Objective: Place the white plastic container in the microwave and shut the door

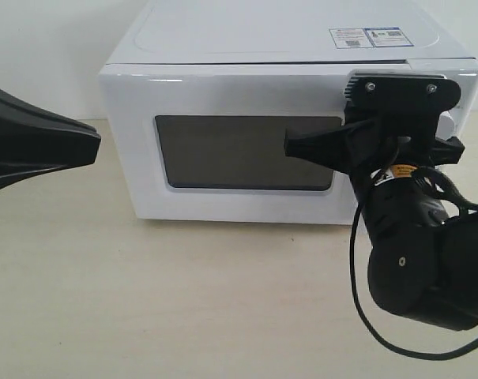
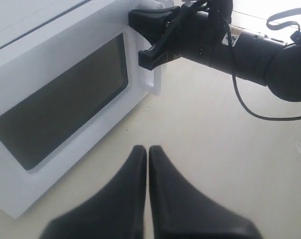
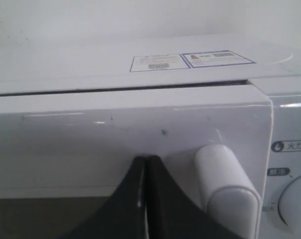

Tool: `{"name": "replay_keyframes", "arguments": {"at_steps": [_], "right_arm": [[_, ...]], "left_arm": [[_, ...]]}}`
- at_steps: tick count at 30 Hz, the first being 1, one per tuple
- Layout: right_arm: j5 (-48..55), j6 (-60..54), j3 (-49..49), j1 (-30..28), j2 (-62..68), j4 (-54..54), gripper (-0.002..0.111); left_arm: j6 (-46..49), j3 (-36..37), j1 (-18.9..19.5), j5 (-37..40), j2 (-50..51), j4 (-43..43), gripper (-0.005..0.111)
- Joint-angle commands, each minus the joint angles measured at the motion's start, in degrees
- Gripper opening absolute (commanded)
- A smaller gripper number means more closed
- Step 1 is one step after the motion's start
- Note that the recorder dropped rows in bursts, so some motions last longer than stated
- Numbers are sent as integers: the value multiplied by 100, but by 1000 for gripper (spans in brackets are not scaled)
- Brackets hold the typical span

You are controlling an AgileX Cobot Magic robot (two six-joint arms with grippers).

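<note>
White and not quite flush with the microwave, the door looked slightly ajar. The right gripper, jaws pressed together, touched it beside the handle. The left gripper, likewise closed, hung in front of the microwave. The white plastic container was unseen, presumably inside; little seemed left.

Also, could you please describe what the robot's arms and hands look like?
The left hand and right hand are matte black, each with two smooth tapering fingers. The right arm is black with rounded joints, a loose black cable and a small yellow label.
</note>
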Motion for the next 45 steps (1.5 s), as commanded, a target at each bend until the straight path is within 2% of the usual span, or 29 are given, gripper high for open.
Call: {"name": "replay_keyframes", "arguments": {"at_steps": [1,9,23,33,38,45], "right_arm": [[-295,50,-30,-51,43,44,0],[341,-15,-261,-335,43,21,0],[281,-355,-261,-86,43,198,0],[-310,-1937,-261,1003,-33,1325,0],[-310,-2098,-261,1572,-517,1930,0],[-310,-3280,-182,2431,-1510,2772,0]], "left_arm": [[29,31,-24,-37,12,-30,4],[29,31,-24,-78,12,-30,4],[35,31,-24,-92,12,-30,4],[162,31,-24,-78,12,-30,4],[162,31,-24,-14,12,-18,4],[162,31,-24,16,12,-18,4]]}}
